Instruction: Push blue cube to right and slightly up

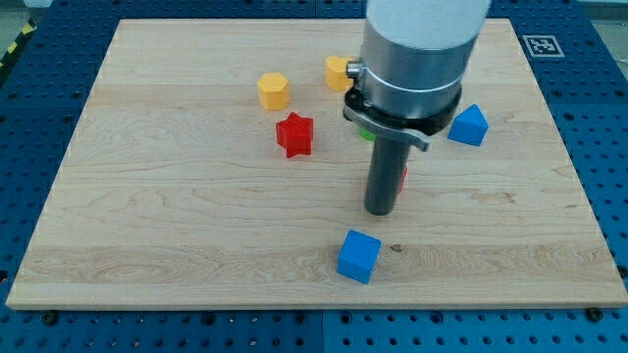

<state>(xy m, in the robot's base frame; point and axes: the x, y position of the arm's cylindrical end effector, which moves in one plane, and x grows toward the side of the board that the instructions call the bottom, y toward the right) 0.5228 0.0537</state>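
We judge ourselves still approaching: my tip (380, 210) (a bare rod, gripping nothing) stands just above the blue cube (358, 256), which lies below and slightly left, so next we must circle to its left.

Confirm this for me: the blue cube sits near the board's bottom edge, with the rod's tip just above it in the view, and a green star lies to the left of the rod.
Not quite: the star left of the rod is red, not green. The rest holds in the camera view: the blue cube sits near the board's bottom edge, and my tip is just above it in the view, apart from it.
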